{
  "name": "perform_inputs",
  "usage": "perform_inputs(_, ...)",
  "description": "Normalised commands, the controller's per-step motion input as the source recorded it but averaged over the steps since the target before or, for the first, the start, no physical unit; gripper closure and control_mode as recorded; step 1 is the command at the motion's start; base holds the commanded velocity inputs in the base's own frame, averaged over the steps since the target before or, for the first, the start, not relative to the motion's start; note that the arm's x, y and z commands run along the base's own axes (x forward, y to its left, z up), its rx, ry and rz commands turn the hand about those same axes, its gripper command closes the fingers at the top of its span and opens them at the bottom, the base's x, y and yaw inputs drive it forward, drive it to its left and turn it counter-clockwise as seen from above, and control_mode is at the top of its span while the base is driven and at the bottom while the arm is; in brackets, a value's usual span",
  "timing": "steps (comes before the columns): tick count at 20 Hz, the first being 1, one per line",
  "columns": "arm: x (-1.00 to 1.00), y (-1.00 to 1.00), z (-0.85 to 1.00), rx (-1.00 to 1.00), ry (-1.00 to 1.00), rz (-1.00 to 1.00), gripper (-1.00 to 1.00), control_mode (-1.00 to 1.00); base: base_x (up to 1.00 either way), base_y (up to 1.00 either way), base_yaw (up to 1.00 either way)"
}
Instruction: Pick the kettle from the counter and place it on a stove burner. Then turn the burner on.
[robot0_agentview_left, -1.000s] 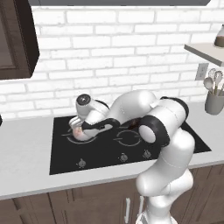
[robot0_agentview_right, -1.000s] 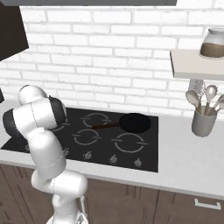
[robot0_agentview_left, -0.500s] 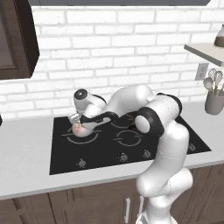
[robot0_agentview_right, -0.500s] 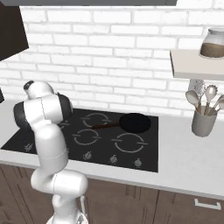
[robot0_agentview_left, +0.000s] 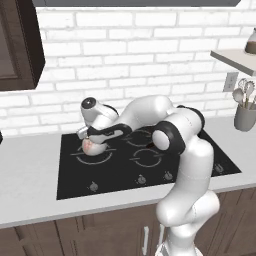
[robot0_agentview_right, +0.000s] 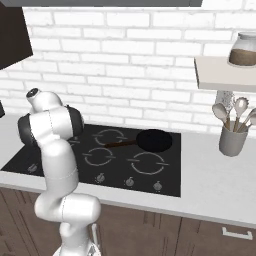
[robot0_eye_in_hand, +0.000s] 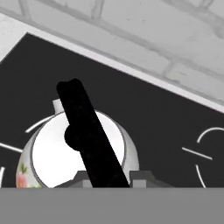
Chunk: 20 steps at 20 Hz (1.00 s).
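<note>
The kettle (robot0_agentview_left: 93, 146), small, whitish with a pink flowered side, is held just above the big ring of the stove burner (robot0_agentview_left: 108, 156) at the left of the black cooktop. In the hand view I look straight down on its white lid (robot0_eye_in_hand: 57, 155), with the dark handle running up across it. My gripper (robot0_agentview_left: 90, 137) hangs right over the kettle. Its fingertips (robot0_eye_in_hand: 84, 177) press on either side of the handle, so my gripper (robot0_eye_in_hand: 111, 178) is shut on it. In the right base view my own arm hides the kettle. The pale counter (robot0_agentview_left: 30, 192) surrounds the cooktop.
A black frying pan (robot0_agentview_right: 154, 140) rests on the back right ring. A row of knobs (robot0_agentview_left: 140, 179) runs along the cooktop's front. The grey utensil cup (robot0_agentview_right: 232, 141) stands on the counter at the right, under a shelf with a jar (robot0_agentview_right: 244, 50).
The hand with the kettle has drifted slightly left over the big ring. The arm's elbow has lifted a little. The pan and the cup stay where they were.
</note>
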Motion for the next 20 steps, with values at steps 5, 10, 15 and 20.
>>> perform_inputs(5,-0.02,0.0,0.03,0.0,0.0,0.0,-1.0,-1.0,0.0,0.0,0.0)
perform_inputs(10,-0.14,0.0,0.48,0.0,-0.05,0.0,-1.0,-1.0,0.0,0.0,0.0)
perform_inputs(15,-0.81,0.01,0.87,0.05,-0.09,-0.05,-1.0,-1.0,0.0,0.0,0.0)
perform_inputs(20,-1.0,0.1,0.15,0.28,0.01,-0.33,-1.0,-1.0,0.0,0.0,0.0)
